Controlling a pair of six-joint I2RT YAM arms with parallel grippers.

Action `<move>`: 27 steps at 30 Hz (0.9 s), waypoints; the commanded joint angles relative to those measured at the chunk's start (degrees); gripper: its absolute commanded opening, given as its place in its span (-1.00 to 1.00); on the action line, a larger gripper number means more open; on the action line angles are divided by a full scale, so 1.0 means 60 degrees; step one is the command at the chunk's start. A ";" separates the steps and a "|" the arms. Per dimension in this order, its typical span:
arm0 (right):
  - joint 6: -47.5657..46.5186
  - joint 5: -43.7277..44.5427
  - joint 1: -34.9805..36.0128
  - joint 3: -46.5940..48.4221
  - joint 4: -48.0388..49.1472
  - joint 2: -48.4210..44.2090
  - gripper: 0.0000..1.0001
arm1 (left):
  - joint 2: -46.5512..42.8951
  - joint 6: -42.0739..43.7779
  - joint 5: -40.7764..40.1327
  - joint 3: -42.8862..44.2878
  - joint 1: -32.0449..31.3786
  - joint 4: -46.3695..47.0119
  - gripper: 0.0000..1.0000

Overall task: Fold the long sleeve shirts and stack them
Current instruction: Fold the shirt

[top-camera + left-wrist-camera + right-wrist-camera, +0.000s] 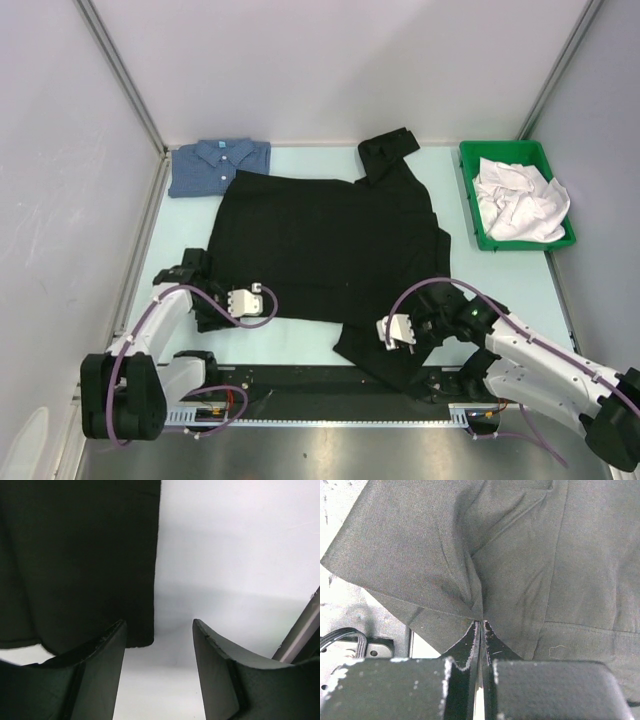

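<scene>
Black shirt (330, 240) spread flat, blue shirt (218, 166) folded behind it.
Right gripper (481, 623) clamped on the black shirt's near edge; left gripper (159, 627) with jaws apart beside its corner.

White-and-black left arm (140, 345) and right arm (545, 355), purple cables (440, 284), scuffed black jaws.

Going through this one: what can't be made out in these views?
- Left wrist view: beyond the open left gripper, the frame cuts off all but one corner of the black shirt.
- Right wrist view: the fingers of the right gripper hide how many layers they pinch.
- Top view: whether the blue shirt runs under the black one is unclear.
- Top view: white cloth in the green bin, too crumpled to identify.
</scene>
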 commanded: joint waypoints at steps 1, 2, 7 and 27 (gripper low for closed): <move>-0.0054 -0.0237 -0.0267 0.0275 -0.0133 -0.0344 -1.00 | 0.0574 0.0295 -0.0314 -0.0368 -0.0193 0.0807 0.15; -0.0126 -0.0295 -0.0311 0.0305 -0.0220 -0.0432 -1.00 | 0.0691 0.0309 -0.0373 -0.0427 -0.0193 0.0924 0.12; -0.0595 -0.0573 -0.0531 0.0641 -0.1084 -0.1061 -1.00 | 0.0490 0.0440 -0.0462 -0.0822 -0.0237 0.0985 -0.26; 0.0048 -0.0632 -0.1088 0.1272 -0.1673 -0.2455 -1.00 | -0.0377 0.0528 0.0199 0.0425 0.0115 -0.0467 -0.21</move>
